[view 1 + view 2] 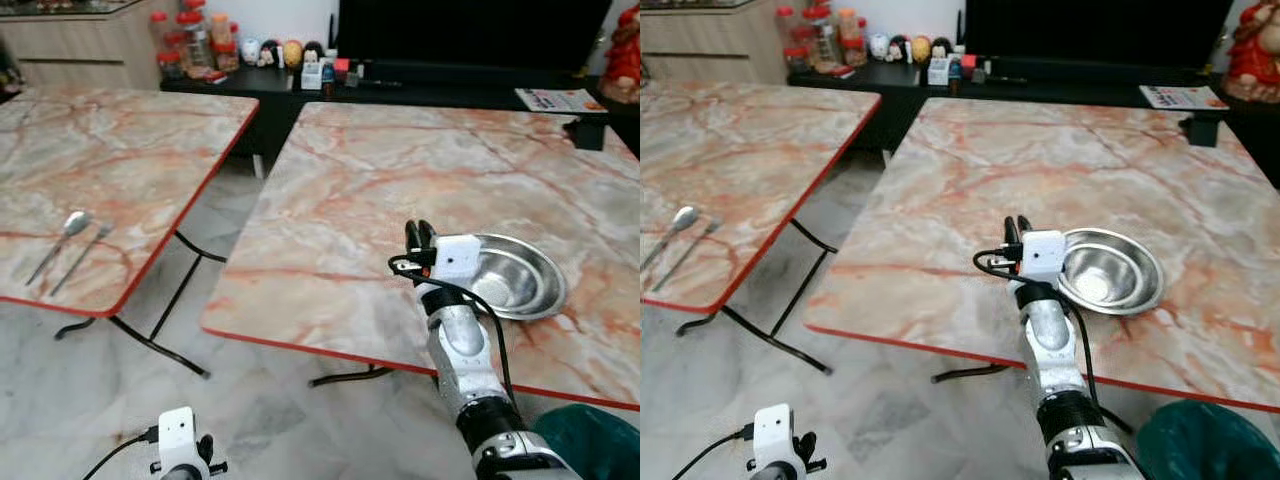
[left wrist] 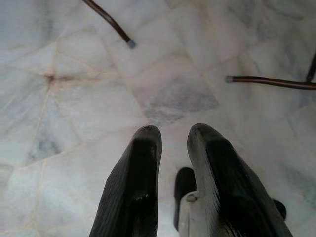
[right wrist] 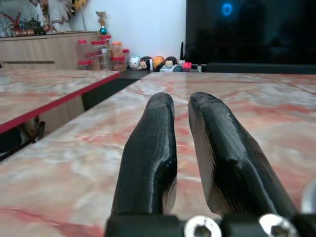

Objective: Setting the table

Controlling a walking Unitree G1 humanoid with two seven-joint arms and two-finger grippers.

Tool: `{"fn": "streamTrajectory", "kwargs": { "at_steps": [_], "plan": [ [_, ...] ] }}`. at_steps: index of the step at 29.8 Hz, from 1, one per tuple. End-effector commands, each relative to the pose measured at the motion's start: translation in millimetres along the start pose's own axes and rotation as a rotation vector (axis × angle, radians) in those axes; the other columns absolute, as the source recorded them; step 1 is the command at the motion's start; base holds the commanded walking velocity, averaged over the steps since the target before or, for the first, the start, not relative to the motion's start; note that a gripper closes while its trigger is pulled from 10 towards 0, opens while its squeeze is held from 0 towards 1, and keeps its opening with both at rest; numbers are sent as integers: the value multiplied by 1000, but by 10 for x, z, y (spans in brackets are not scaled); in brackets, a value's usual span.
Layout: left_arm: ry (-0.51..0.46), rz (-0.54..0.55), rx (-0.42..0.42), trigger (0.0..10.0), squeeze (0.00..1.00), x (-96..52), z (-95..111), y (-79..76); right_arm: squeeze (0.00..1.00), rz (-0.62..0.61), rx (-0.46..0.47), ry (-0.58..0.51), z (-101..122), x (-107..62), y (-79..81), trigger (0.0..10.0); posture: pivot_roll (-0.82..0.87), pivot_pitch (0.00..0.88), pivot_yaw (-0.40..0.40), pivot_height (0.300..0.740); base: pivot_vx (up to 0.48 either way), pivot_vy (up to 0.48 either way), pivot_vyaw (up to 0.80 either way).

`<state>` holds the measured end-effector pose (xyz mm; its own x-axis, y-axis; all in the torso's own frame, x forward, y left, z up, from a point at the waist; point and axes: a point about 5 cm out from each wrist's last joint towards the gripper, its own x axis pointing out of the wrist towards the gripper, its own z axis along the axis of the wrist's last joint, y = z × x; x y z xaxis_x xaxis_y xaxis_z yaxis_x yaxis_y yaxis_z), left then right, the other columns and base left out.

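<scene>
Right gripper [image 1: 420,236] over the near table [image 1: 340,200], just beside the bowl [image 1: 520,280] on its left side. Two long black fingers [image 3: 148,163], smooth and rounded at the tips, nearly together with a thin gap between them; nothing held. White boxy wrist camera behind them, black cable looped alongside, silver jointed forearm below.

Bowl: shallow, round, polished steel with a wide flat rim, upright on the near table close to its front edge, right of centre. Inside shows bright reflections.

Near table: square top, pink-orange marble pattern with pale veins, red edge band, thin dark metal legs.

Second table [image 1: 120,170] to the left, same marble top and red trim, set apart by a gap of floor. Spoon [image 1: 62,244] and fork [image 1: 82,258] lie side by side near its front edge, both slim grey metal, handles toward the robot.

Left gripper [image 2: 173,148] hangs low over the floor [image 2: 89,98], ribbed black fingers a little apart, empty. Floor is glossy pale grey-white marble tile; dark table feet with capped ends rest on it.

Far side: low black cabinet [image 1: 420,90] carrying red-lidded jars [image 1: 190,35] and small round figurines [image 1: 282,52].
</scene>
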<state>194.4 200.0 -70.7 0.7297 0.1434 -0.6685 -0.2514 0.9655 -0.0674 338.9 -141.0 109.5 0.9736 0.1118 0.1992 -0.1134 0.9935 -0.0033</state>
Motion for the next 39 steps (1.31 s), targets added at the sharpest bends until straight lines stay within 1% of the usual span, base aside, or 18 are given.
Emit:
{"fn": "streamTrajectory", "kwargs": {
  "at_steps": [1, 2, 4, 6, 9, 11, 13, 15, 17, 18, 19, 20, 29, 31, 33, 39],
  "plan": [
    [4, 10, -15, 10000, 0, -5, -10, 34, 0, 11, 5, -1, -13, -36, 46, 10000, 19, 11, 46, 740, 0, 409, 0],
    [3, 11, -17, 10000, 0, -4, -7, 35, 0, 16, 2, 16, -57, -72, 59, 10000, 20, 13, 46, 740, 0, 409, 0],
    [2, 12, -18, 10000, 0, -3, -4, 36, 0, 18, 0, 22, -74, -88, 63, 10000, 20, 18, 46, 740, 0, 416, 0],
    [1, 16, -21, 10000, 0, -5, -4, 51, 0, 32, -13, 42, -146, -169, 75, 10000, 18, 20, 46, 740, 0, 411, 0],
    [3, 18, -21, 10000, 0, -7, -9, 60, 0, 35, -23, 71, -223, -242, 65, 10000, 15, 24, 45, 740, 0, 409, 0],
    [4, 21, -23, 10000, 0, -10, -15, 63, 0, 30, -39, 125, -346, -340, 27, 10000, 14, 26, 44, 740, 0, 412, 0],
    [5, 21, -23, 10000, 0, -10, -17, 62, 0, 34, -42, 144, -389, -378, 19, 10000, 14, 30, 43, 740, 0, 409, 0],
    [5, 22, -25, 10000, 0, -11, -20, 62, 0, 39, -63, 195, -495, -477, -5, 10000, 16, 32, 41, 740, 0, 411, 0],
    [5, 22, -25, 10000, 0, -11, -20, 62, 0, 39, -63, 195, -495, -477, -5, 10000, 16, 32, 41, 740, 0, 412, 0],
    [5, 24, -27, 10000, 0, -12, -21, 65, 0, 35, -81, 219, -555, -558, -38, 10000, 19, 35, 40, 740, 0, 409, 0],
    [5, 24, -27, 10000, 0, -12, -21, 65, 0, 35, -81, 219, -555, -558, -38, 10000, 19, 35, 40, 740, 0, 409, 0],
    [5, 27, -29, 10000, 0, -14, -23, 75, 0, 26, -86, 221, -573, -606, -67, 10000, 21, 37, 41, 740, 0, 412, 0],
    [4, 35, -31, 10000, 0, -22, -29, 112, 0, 12, -114, 205, -579, -675, -116, 10000, 24, 44, 42, 740, 0, 412, 0],
    [3, 36, -31, 10000, 0, -22, -28, 115, 0, 4, -114, 219, -609, -711, -131, 10000, 25, 43, 42, 740, 0, 412, 0],
    [2, 36, -31, 10000, 0, -24, -30, 118, 0, -14, -119, 269, -701, -809, -174, 10000, 25, 45, 41, 740, 0, 412, 0],
    [6, 35, -26, 10000, 0, -33, -50, 129, 0, -39, -120, 347, -831, -970, -243, 10000, 26, 46, 43, 740, 0, 414, 0]
  ]
}}
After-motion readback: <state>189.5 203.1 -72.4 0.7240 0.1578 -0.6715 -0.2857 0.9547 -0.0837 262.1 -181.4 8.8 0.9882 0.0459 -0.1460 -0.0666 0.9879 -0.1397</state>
